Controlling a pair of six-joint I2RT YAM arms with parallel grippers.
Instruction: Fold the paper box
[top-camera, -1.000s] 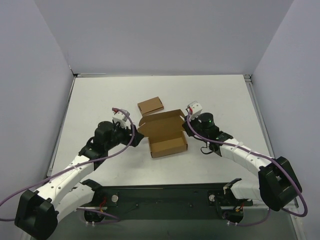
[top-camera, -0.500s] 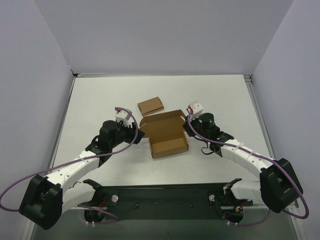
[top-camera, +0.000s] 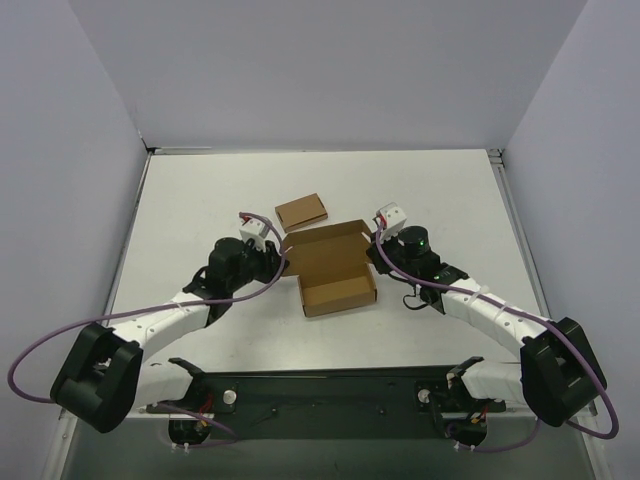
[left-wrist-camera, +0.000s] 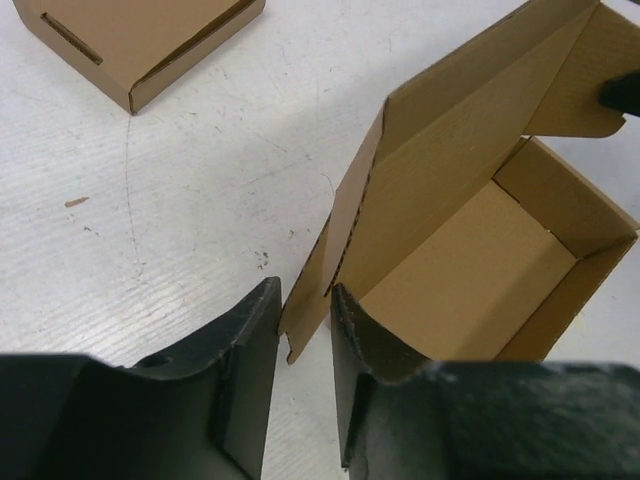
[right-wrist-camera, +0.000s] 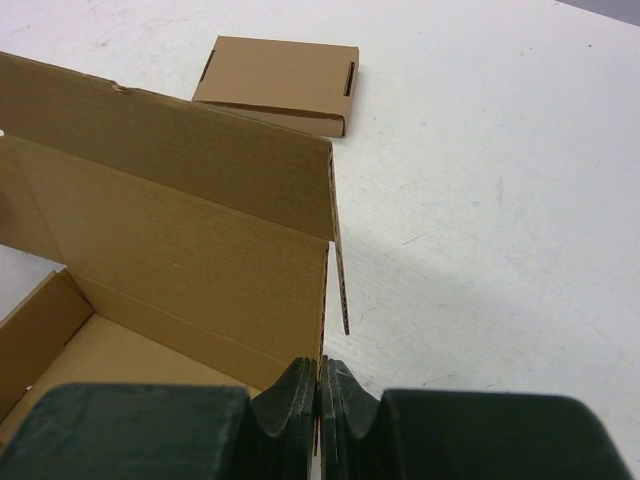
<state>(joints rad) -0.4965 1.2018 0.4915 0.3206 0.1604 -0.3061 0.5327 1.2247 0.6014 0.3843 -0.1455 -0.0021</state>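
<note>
Our right gripper (right-wrist-camera: 321, 366) has its fingers pressed together on a thin cardboard edge at the near end of the paper box (right-wrist-camera: 180, 262), and that edge runs straight down into the pinch. To the left of these fingers lies the box's open tray. Its lid panel stands raised just beyond them, with an end flap seen edge-on directly ahead.

The fingers of our left gripper (left-wrist-camera: 305, 292) are a little spread. The lower tab of the lid's other end flap stands in the narrow gap between them, and we cannot tell whether either finger touches the cardboard. The tray sits just to the right of these fingers, open side up, on the white table (left-wrist-camera: 200, 190).

The smaller flat box (left-wrist-camera: 135, 35) lies closed, well beyond the left fingers and off to their left. It is apart from the paper box.
</note>
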